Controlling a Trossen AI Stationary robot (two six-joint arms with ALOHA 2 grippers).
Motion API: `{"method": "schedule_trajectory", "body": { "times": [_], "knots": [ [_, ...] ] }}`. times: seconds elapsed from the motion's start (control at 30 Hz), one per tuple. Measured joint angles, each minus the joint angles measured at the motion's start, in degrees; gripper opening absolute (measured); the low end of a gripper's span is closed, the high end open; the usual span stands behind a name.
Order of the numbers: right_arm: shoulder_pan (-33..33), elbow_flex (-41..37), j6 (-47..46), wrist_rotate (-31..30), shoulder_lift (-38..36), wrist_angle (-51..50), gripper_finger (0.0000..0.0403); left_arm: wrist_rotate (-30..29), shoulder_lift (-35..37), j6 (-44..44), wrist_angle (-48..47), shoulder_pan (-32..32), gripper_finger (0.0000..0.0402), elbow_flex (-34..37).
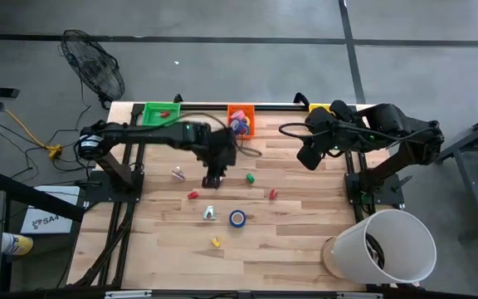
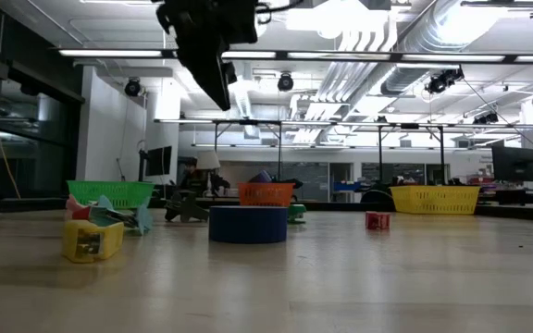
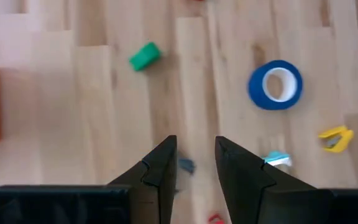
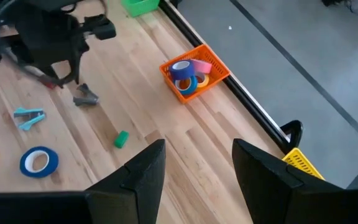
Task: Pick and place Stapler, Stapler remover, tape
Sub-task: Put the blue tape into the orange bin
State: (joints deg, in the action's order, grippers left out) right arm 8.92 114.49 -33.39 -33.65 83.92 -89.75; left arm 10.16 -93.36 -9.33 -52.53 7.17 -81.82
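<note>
High view, left pincer: the left gripper (image 1: 214, 178) hangs over the middle of the table (image 1: 305, 241); the blue tape (image 1: 237, 218) lies on the wood at about 5 o'clock from it, near but not touching
High view, right pincer: the right gripper (image 1: 309, 158) waits off at 3 o'clock, by the far edge
High view, risk: small blocks and clips lie close around the blue tape, so a drop that is a bit off may push one of them away
High view, hard to see: the right arm covers part of the yellow bin (image 1: 320, 108)
Low view, risk: the blue tape lies flat and low, so the fingers may slip over its rim and come up with nothing
Low view, hard to see: only the dark arm shows up high, and its upper part is cut off
Left wrist view, pincer: the fingers (image 3: 160, 163) stand a little apart and hold nothing
Left wrist view, hard to see: a small bluish thing (image 3: 186, 165) shows in the gap, and I cannot tell what it is
Right wrist view, pincer: its fingers (image 4: 143, 171) stand wide apart and hold nothing
Right wrist view, tape: more rolls sit in the orange bin (image 4: 215, 78)
Right wrist view, hard to see: the grey thing (image 4: 86, 98) under the left arm is too small to name
</note>
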Motion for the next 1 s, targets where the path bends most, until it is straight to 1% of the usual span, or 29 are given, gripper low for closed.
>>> {"method": "schedule_trajectory", "body": {
  "times": [0.17, 0.27, 0.4, 0.5, 0.6, 0.73, 0.83, 1.0],
  "knots": [
    [1.8, 0.0, 1.1, -0.3, 0.0, 0.1, 0.0178, -4.7, 0.0, 7.8, 0.0, -5.9, 0.0109, 0.0],
    [2.7, 0.0, 0.9, -0.3, 0.0, 0.5, 0.0178, -5.2, -0.7, 11.4, 1.3, -9.3, 0.0116, 0.0],
    [3.9, 0.0, -0.7, -0.3, 0.0, 0.9, 0.0178, -6.3, -2.6, 14.0, 5.0, -13.6, 0.0146, 0.0],
    [4.9, 0.0, -2.5, -0.2, 0.0, 1.0, 0.0178, -8.9, -4.8, 14.1, 7.5, -16.2, 0.0172, 0.0],
    [6.0, 0.0, -3.8, -0.2, 0.0, 1.0, 0.0178, -9.5, -7.3, 14.1, 8.7, -18.2, 0.0189, 0.0],
    [7.1, 0.0, -5.6, -0.2, 0.0, 1.0, 0.0178, -10.1, -11.3, 14.1, 10.9, -19.8, 0.0195, 0.0],
    [7.9, 0.0, -7.2, -0.2, 0.0, 1.1, 0.0178, -9.4, -13.9, 14.1, 12.7, -19.7, 0.0195, 0.0],
    [9.0, 0.0, -10.4, -0.2, 0.0, 1.1, 0.0178, -10.7, -16.9, 14.1, 12.7, -19.5, 0.0195, 0.0]
  ]
}}
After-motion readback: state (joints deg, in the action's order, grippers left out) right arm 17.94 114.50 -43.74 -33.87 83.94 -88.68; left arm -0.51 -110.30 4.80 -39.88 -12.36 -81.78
